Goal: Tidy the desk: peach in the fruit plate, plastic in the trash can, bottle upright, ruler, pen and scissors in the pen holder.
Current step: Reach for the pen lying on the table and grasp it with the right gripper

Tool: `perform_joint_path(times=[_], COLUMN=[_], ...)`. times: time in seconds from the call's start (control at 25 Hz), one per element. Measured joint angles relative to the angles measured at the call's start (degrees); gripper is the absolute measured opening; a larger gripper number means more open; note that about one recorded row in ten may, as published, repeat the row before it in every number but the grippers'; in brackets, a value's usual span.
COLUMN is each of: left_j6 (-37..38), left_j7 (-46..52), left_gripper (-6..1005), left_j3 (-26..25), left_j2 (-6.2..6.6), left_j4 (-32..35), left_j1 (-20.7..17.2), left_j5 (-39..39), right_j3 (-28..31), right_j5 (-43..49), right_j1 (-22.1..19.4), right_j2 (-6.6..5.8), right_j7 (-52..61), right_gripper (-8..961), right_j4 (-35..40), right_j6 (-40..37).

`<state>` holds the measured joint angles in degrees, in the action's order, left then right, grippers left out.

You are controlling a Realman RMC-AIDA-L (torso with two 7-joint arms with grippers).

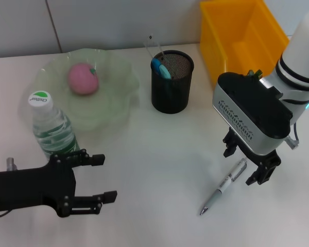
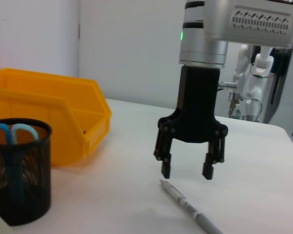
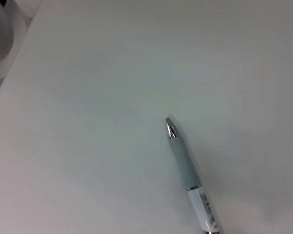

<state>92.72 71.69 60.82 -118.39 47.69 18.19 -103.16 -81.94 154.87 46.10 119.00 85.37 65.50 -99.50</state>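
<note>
A silver-and-white pen [image 1: 224, 185] lies on the white desk at the front right. My right gripper [image 1: 245, 163] hangs open just above its rear end, with one finger on each side. The left wrist view shows the right gripper [image 2: 186, 174] a little above the pen [image 2: 190, 207], not touching it. The pen [image 3: 188, 170] also shows in the right wrist view. The pink peach [image 1: 83, 78] sits in the green glass fruit plate [image 1: 118, 98]. The bottle [image 1: 51, 126] stands upright. Blue-handled scissors [image 1: 160, 67] and a clear ruler [image 1: 153, 49] stand in the black mesh pen holder [image 1: 172, 95]. My left gripper [image 1: 105, 177] rests open at the front left. The plastic is partly hidden behind my right arm.
The yellow trash can [image 1: 242, 36] stands at the back right, behind my right arm. The bottle stands just behind my left gripper. The pen holder [image 2: 19, 180] and the trash can [image 2: 53, 112] also show in the left wrist view.
</note>
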Motion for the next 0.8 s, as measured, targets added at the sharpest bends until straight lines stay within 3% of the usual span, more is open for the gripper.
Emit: perform_joint_path(times=[0.8], left_j6=[-0.2], left_j7=[0.3], left_gripper=[829], left_j3=[-1.2], left_j2=[-0.17], left_j4=[-0.1], left_j1=[-0.9], left_j5=[1.5], right_j3=[-6.4], right_j5=[0.3], right_j1=[-0.6], right_j2=[0.18], right_j7=[-1.6], right_gripper=[632], right_j4=[-3.0], right_j6=[5.4])
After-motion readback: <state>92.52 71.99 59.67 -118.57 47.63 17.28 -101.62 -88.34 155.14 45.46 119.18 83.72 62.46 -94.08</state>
